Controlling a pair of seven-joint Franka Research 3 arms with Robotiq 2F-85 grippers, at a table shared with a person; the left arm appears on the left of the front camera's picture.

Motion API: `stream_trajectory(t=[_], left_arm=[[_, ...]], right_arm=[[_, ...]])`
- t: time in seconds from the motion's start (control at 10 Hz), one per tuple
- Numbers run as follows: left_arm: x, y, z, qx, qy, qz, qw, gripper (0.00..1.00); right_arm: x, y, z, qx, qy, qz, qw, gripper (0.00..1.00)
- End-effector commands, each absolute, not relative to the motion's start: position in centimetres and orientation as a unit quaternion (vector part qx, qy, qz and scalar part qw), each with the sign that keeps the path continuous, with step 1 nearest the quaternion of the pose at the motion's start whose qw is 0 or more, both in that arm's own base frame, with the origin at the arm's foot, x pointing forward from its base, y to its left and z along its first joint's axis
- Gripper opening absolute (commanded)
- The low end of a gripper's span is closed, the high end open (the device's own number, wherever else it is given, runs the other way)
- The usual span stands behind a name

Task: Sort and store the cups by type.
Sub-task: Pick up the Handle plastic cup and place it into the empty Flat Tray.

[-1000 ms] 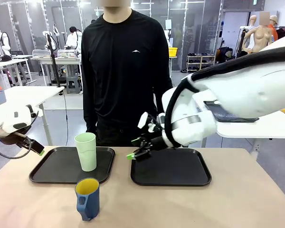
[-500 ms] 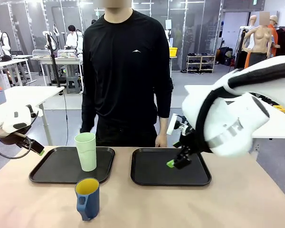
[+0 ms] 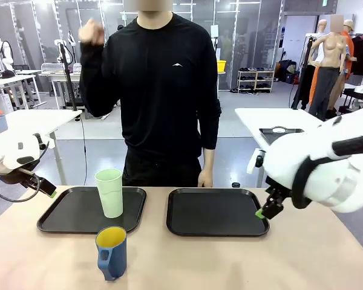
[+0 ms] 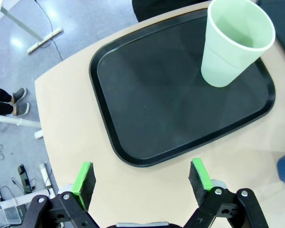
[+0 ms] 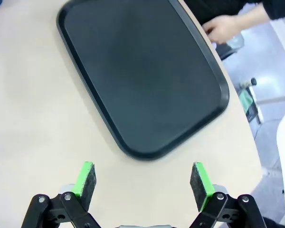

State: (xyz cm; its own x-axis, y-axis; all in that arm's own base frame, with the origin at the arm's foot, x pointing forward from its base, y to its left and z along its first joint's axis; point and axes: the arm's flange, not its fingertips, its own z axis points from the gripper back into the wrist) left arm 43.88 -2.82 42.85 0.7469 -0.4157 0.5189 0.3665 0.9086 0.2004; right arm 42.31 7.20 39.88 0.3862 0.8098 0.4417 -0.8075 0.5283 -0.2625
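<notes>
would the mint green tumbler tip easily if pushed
Probably: the mint tumbler is tall with a base narrower than its rim. It looks like empty thin plastic, so likely light and may slide on the black tray.

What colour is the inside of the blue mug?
Yellow; the mug shows best in front view.

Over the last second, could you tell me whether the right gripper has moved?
Yes: the right gripper crossed the right tray from its left edge to its right edge.
</notes>
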Motion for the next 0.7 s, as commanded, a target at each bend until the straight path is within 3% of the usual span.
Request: stream_trajectory(t=[0.0, 0.6], left_arm=[[43.9, -2.7, 43.0, 0.041, -0.289, -0.207, 0.934, 1.00], [43.9, -2.7, 43.0, 0.041, -0.289, -0.207, 0.934, 1.00]], right_arm=[[42.3, 6.6, 42.3, 0.018, -0.249, 0.493, 0.834, 1.00], [43.0, 4.5, 40.1, 0.066, -0.217, 0.542, 0.809, 1.00]])
